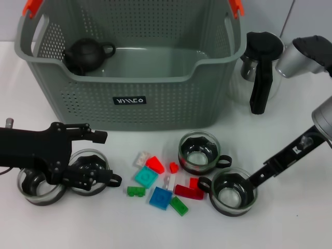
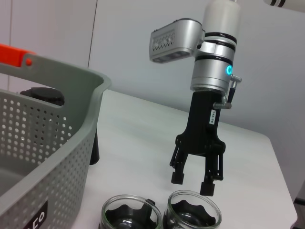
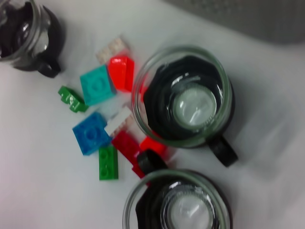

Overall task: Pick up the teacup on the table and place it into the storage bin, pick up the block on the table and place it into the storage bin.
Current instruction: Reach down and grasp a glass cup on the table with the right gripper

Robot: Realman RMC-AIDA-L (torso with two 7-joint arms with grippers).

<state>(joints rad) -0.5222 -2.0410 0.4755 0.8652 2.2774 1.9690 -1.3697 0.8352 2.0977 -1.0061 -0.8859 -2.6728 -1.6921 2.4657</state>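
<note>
Storage bin (image 1: 129, 78), grey-green and perforated with orange handle clips, fills the 12 o'clock half of the white counter (image 1: 290, 228); a black teapot (image 1: 87, 54) sits inside it at its 9 o'clock end. A glass kettle (image 1: 259, 67) with a black handle stands on the counter just beside the bin at 3 o'clock. Left hand (image 1: 88, 174) reaches in from 9 o'clock, low over the counter, its fingers open above one of two teacups, not gripping it. That teacup (image 1: 89, 171) and its neighbour (image 1: 39, 188) stand touching, at 7 o'clock from the bin. Right hand (image 2: 193, 183) hangs upright with fingers spread wide, tips just above the rim of a third teacup (image 1: 232, 192) at 5 o'clock. A fourth teacup (image 1: 199, 151) stands just beside it, nearer the bin. All four cups are glass with black inserts. Between the two pairs of cups lie scattered blocks: a blue block (image 1: 161, 197), a teal block (image 1: 145, 177), red blocks (image 1: 154, 164), green blocks (image 1: 136, 191) and a white block (image 1: 169, 182), several touching.
</note>
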